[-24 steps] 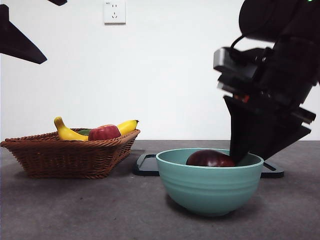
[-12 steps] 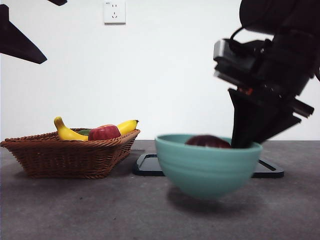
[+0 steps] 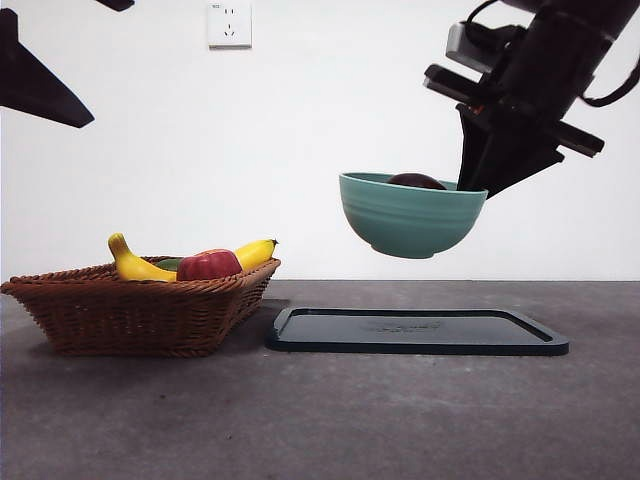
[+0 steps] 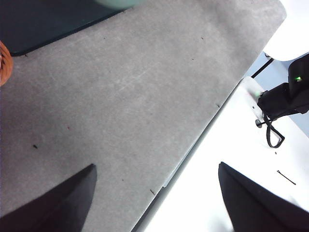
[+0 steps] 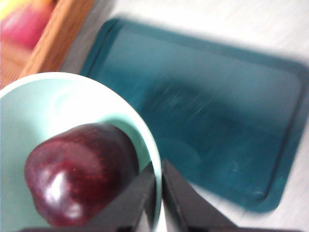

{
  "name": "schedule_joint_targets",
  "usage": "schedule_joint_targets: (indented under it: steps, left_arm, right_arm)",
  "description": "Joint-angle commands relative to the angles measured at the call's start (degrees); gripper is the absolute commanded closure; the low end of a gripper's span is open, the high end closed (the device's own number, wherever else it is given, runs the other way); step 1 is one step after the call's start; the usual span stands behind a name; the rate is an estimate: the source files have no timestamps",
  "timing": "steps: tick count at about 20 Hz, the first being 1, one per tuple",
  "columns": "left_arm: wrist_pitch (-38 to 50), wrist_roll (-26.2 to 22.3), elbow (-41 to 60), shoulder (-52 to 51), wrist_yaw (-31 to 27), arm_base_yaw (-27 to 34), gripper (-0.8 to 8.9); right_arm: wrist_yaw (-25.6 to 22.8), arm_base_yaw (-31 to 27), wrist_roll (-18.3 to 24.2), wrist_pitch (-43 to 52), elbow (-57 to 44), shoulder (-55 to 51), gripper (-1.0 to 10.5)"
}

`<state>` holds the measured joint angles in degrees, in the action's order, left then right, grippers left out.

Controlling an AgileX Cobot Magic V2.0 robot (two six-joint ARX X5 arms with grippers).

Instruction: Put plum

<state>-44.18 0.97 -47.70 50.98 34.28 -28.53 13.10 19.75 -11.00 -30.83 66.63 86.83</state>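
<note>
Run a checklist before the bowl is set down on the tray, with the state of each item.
1. Right gripper clamped on the bowl's rim: ok.
2. Plum inside the bowl: ok.
3. Bowl level, not tipping: ok in the front view.
4. Bowl clear above the tray: ok, it hangs in the air.
5. Tray surface free of things: ok.
6. Left gripper out of the way, open over bare table: ok.
</note>
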Motion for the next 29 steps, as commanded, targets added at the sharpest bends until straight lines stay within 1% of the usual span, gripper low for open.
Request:
schedule_joint_targets:
  steps: [1, 5, 7, 10, 14, 16, 17, 19, 22, 26, 29]
  left_arm:
    - [0.26, -0.28, -0.61, 0.26, 0.2, -0.37, 4.1]
    - [0.07, -0.28, -0.61, 0.26, 0.2, -0.37, 4.1]
    - [-0.02, -0.26, -0.61, 0.26, 0.2, -0.37, 4.1]
    - [-0.02, -0.26, -0.61, 0.26, 0.2, -0.37, 4.1]
    - [-0.02, -0.26, -0.61, 0.26, 0.2, -0.37, 4.1]
    - [-0.02, -0.26, -0.61, 0.26, 0.2, -0.37, 4.1]
    - [-0.02, -0.26, -0.61, 0.26, 0.2, -0.35, 4.1]
    - [-0.02, -0.28, -0.61, 0.26, 0.2, -0.35, 4.1]
    - [0.02, -0.28, -0.61, 0.26, 0.2, -0.35, 4.1]
    - [0.04, -0.28, -0.61, 0.26, 0.2, -0.35, 4.1]
    - [0.07, -0.28, -0.61, 0.26, 0.2, -0.35, 4.1]
  right_arm:
    - [-0.09, -1.07, -0.57, 0.31, 4.28, 5.11, 9.4]
    - [-0.11, -2.43, -0.55, 1.64, 9.53, 15.02, 9.4]
    - [-0.09, -2.43, -0.57, 3.45, 10.34, 18.16, 9.4]
    - [-0.37, -2.43, -0.59, 4.66, 10.36, 20.87, 9.4]
    - [-1.14, -2.43, -0.57, 4.46, 10.36, 21.33, 9.3]
    - [-1.16, -2.36, -0.63, 3.69, 10.36, 21.29, 7.4]
    - [-1.22, -2.38, -0.66, 3.19, 10.4, 20.87, 7.2]
    - [-1.6, -2.67, -0.61, 1.92, 10.78, 18.1, 7.2]
    - [-1.51, -2.69, -0.28, -1.14, 10.78, 8.52, 7.2]
    - [-1.2, -2.08, 2.45, -11.34, 10.71, -8.79, 7.2]
    - [-1.18, -1.77, 3.63, -18.36, 10.45, -18.91, 7.2]
